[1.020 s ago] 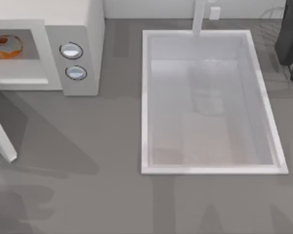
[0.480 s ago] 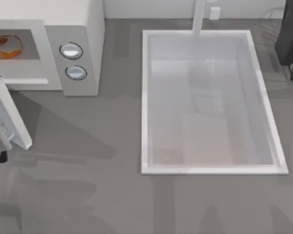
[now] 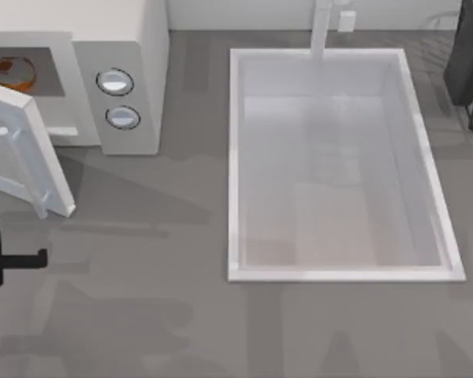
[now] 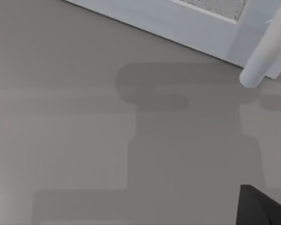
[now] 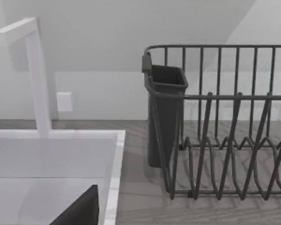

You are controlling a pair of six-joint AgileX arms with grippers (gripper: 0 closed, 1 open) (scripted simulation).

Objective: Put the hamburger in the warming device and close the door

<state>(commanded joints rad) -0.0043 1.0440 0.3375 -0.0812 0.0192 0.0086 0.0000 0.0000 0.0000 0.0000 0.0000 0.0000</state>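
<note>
The hamburger (image 3: 12,71), an orange and white lump, lies inside the grey cavity of the warming device (image 3: 118,47), a white microwave at the table's back left. The door (image 3: 27,153) stands partly swung in front of the opening, with its free edge towards the table's middle. Its white frame (image 4: 187,23) and bar handle (image 4: 264,51) appear in the left wrist view. My left gripper (image 3: 31,258) is at the table's left edge, just in front of the door and apart from it. A dark part of my right gripper (image 5: 79,211) shows at the bottom edge of the right wrist view.
A wide white sink basin (image 3: 236,165) with a tap (image 3: 322,27) takes up the middle and right of the table. A dark wire dish rack (image 5: 225,140) with a cutlery cup (image 5: 164,112) stands at the back right. Two dials (image 3: 115,82) face the front on the microwave's panel.
The door has swung from the far left edge towards the microwave's front, now covering part of the opening. My left gripper has come into view in front of it, moving right.
</note>
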